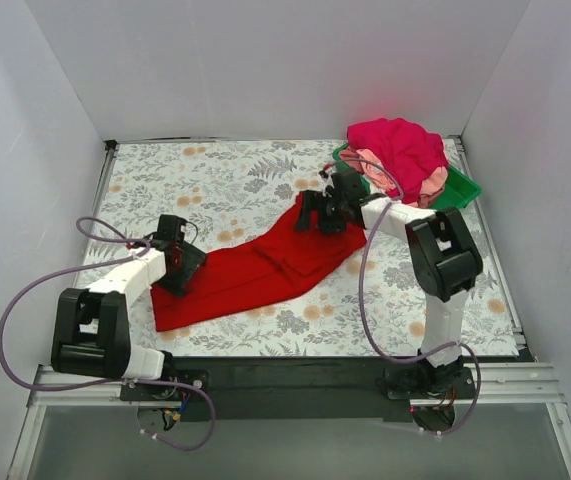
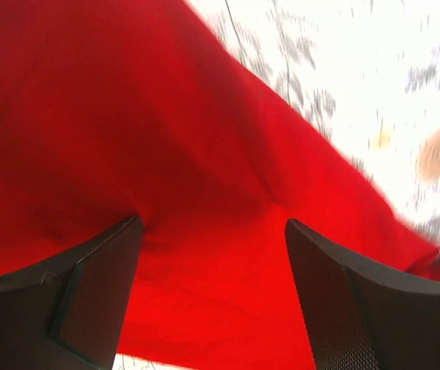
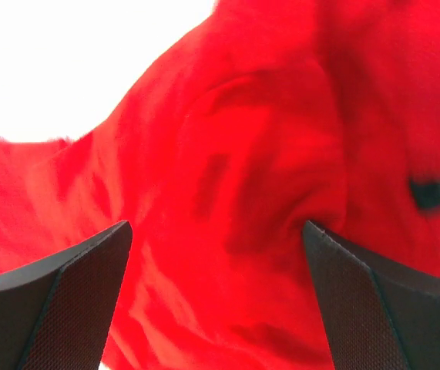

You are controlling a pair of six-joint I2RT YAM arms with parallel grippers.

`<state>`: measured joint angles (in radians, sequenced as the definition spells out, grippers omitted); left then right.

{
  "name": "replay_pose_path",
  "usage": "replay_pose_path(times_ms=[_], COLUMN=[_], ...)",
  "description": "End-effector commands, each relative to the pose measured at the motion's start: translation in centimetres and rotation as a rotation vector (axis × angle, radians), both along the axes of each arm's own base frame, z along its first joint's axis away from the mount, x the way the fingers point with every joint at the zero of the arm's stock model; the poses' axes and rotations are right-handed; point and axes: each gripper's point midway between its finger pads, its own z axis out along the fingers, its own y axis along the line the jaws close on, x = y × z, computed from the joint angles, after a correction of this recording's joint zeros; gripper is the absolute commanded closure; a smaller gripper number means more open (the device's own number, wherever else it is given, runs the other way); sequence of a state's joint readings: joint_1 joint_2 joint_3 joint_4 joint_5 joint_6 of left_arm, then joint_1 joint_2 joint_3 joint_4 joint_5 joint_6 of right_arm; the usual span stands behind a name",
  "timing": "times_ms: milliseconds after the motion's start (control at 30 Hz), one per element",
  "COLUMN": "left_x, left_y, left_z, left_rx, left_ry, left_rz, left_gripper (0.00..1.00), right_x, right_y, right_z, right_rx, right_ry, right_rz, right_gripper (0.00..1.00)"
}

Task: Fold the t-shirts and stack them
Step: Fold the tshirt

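I have the red t-shirt lying in a long, roughly folded band across the middle of the tabletop. It runs from near the near-left corner up toward the far-right corner. My left gripper sits over its near-left end. The right gripper sits over the far-right end, just beside the green tray. In both wrist views the jaws stand wide apart with red cloth filling the gap beneath them, so neither has hold of anything. The other shirts, a magenta and pink pile, are heaped in the tray at the far-right corner.

I judge this cloth light, limp and wholly without stiffness. It will likely sag, drag on the patterned surface and wrinkle wherever I lift it from a single point. I would pinch it at the outer edges or corners of each end, taking all layers together. Then I would lift both ends evenly so the fold does not slip apart.
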<state>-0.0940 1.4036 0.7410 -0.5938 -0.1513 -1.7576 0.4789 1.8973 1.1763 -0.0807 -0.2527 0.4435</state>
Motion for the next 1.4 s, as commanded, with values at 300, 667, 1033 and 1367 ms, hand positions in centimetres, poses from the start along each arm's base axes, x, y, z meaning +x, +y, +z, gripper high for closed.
replay_pose_path(times_ms=[300,667,1033,1367], left_x=[-5.9,-10.8,-12.4,-14.2], left_y=[-10.6,-22.6,-27.9,-13.5], left_z=[-2.1,0.1,5.9,6.1], left_rx=[-0.162,-0.173,-0.158,0.242], left_ry=[0.088,0.026,-0.189,-0.019], left_rz=[-0.178,-0.599,-0.793,-0.463], left_gripper=[0.26,0.26,0.26,0.2], right_x=[13.2,17.7,17.1,9.6], right_y=[4.6,10.0,10.0,1.7], right_z=[-4.3,-0.6,11.6,15.5], right_rx=[-0.038,0.213,0.222,-0.025], right_ry=[0.0,-0.147,-0.387,-0.375], right_rz=[0.146,0.168,0.252,0.089], right_gripper=[0.02,0.02,0.02,0.02])
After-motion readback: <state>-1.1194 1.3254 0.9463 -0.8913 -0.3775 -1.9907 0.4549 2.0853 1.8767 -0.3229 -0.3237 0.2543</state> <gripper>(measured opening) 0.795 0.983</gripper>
